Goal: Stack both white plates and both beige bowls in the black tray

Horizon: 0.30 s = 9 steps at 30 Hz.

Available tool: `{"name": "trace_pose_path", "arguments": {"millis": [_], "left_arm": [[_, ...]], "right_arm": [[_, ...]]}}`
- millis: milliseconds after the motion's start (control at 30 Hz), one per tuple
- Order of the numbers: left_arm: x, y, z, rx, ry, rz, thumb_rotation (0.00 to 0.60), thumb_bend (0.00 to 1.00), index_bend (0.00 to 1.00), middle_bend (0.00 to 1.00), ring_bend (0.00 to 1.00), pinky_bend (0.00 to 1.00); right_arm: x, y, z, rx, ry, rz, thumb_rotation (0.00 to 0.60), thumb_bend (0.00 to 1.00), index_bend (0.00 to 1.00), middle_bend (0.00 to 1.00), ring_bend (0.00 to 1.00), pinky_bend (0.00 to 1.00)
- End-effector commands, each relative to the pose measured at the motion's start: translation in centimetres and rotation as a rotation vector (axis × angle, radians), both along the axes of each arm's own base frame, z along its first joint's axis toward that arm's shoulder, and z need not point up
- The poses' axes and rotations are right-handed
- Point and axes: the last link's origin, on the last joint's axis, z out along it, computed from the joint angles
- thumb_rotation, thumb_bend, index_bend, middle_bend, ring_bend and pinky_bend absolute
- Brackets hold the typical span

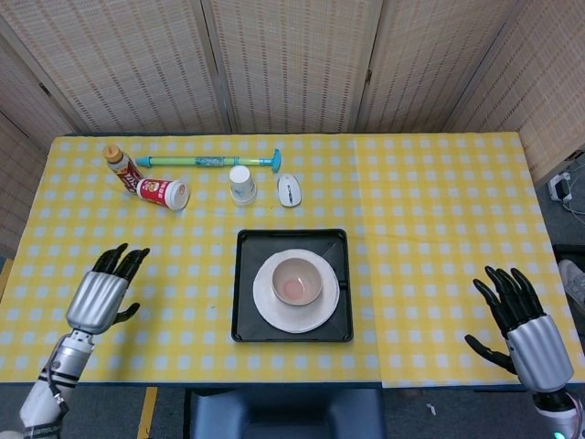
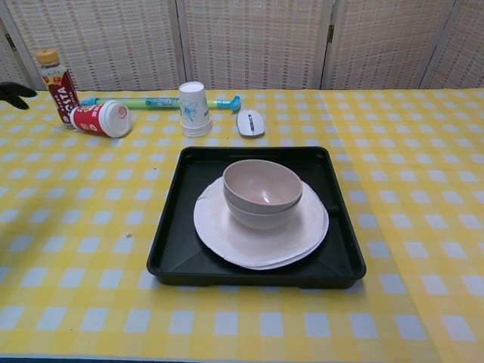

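Head view: two round white plates lie stacked in the square black tray, two nested beige bowls on top. The left hand and right hand hover at the yellow-checked tabletop's sides, fingers apart, holding nothing.

Chest view: the bowls sit upright on the plates, centred in the tray.
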Motion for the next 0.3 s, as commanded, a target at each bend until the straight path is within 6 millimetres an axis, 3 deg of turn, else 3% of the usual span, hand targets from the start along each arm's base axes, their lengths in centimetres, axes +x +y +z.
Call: {"name": "trace_pose_path", "arguments": {"millis": [33,167,300], "left_arm": [[-4.0,-6.3,3.4,0.142,-0.044,0.139,0.600,0.24,0.00,0.06,0.00,0.00],[-5.5,-7.8,3.3,0.146,-0.155,0.149,0.600,0.24,0.00,0.05,0.00,0.00],[-5.1,-7.8,3.5,0.151,-0.131,0.064,0.600,0.23,0.00,0.03,0.00,0.00]], "right_arm": [[-0.6,0.0,0.4,-0.024,0.065,-0.133,0.600,0.12,0.05,0.00,0.00,0.00],[-0.3,-0.1,0.1,0.037,0.091,-0.168,0.600,0.12,0.00,0.00,0.00,0.00],[0.1,-0.3,-0.4,0.066,0.108,-0.149,0.600,0.12,0.00,0.00,0.00,0.00]]}}
